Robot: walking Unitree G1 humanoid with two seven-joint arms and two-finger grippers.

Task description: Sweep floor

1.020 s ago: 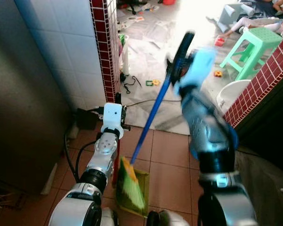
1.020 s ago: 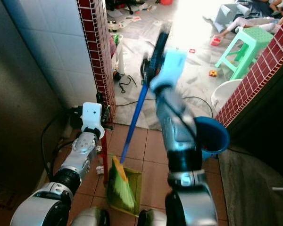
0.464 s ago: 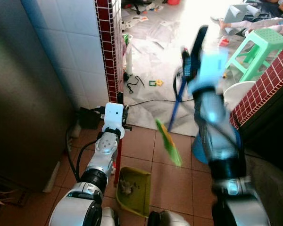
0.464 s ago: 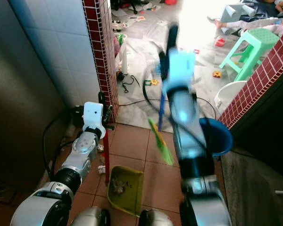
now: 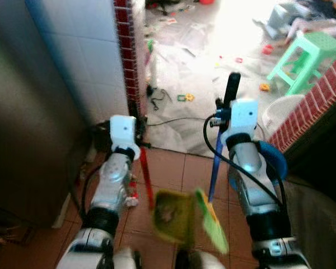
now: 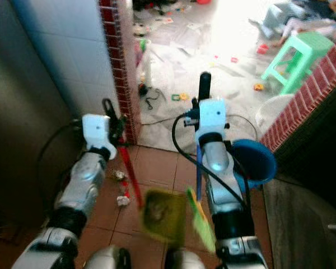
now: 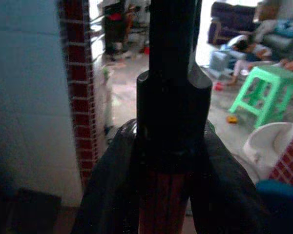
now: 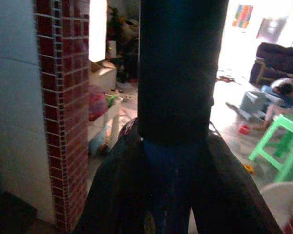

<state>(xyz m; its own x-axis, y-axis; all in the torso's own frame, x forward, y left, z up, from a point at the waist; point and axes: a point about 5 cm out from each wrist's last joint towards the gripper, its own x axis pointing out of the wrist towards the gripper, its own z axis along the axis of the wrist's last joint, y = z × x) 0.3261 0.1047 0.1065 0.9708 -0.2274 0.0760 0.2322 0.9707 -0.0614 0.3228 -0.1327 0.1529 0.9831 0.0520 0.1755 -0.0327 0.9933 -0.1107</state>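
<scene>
Head cams look down on both arms; wrist cams sit close behind handles, all sharing green stool [image 5: 302, 59].

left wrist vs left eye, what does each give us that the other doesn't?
Left wrist: the left hand's fingers clamped on the red dustpan handle under its black grip, close up.

Left eye: the yellow-green dustpan with debris in it, the broom on its blue handle in the right hand, the blue bucket, tiled floor.

Both: the red brick column, the green stool, the littered room beyond.
</scene>
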